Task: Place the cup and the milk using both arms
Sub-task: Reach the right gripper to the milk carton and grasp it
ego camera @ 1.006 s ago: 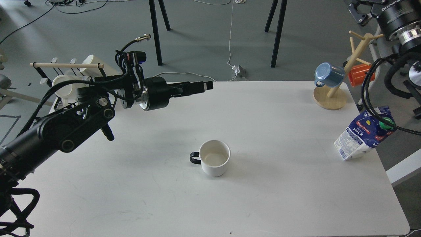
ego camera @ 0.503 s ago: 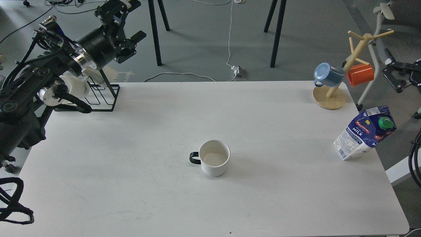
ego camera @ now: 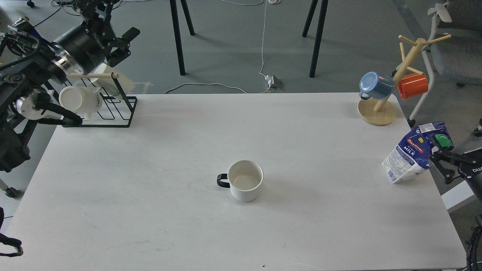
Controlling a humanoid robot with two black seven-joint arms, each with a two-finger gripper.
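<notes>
Right claw (ego camera: 441,162) now beside milk (ego camera: 416,152), open.

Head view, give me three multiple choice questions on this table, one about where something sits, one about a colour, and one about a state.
1. Where does the milk stand?
A. near the table's right edge
B. table centre
C. in the wire rack

2. What colour is the cup handle?
A. white
B. black
C. orange

3. What does the cup hold?
A. milk
B. a spoon
C. nothing

Answers:
1 A, the carton is by the right edge of the table, next to the right gripper.
2 B, a dark loop sticks out on its left.
3 C, its pale inside is bare.
</notes>
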